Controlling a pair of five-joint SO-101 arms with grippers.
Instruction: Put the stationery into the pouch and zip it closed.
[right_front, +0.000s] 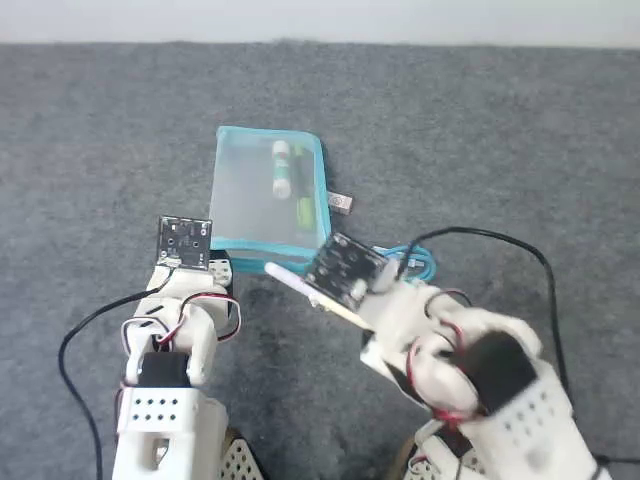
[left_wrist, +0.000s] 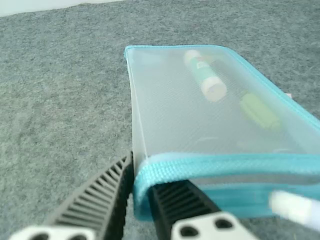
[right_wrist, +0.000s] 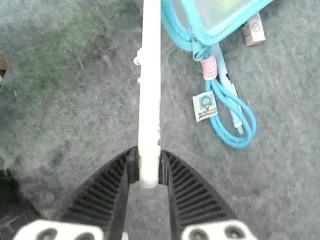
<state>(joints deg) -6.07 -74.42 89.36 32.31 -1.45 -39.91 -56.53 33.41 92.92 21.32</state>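
A translucent pouch (right_front: 255, 195) with teal trim lies on the grey carpet. Inside it are a white-and-green glue stick (right_front: 282, 165) and a green marker (right_front: 303, 210). My left gripper (right_front: 205, 262) is shut on the pouch's near left corner; in the left wrist view its fingers (left_wrist: 142, 175) pinch the teal edge of the pouch (left_wrist: 190, 120). My right gripper (right_wrist: 149, 167) is shut on the end of a white pen (right_wrist: 150, 90). The pen (right_front: 285, 277) points at the pouch's near edge, and its tip (left_wrist: 295, 209) reaches that edge beside the left gripper.
A blue cord loop (right_wrist: 235, 125) with a small tag hangs from the zip pull at the pouch's near right corner (right_front: 420, 262). A label tab (right_front: 341, 203) sticks out of the pouch's right side. Grey carpet (right_front: 480, 130) spreads all around.
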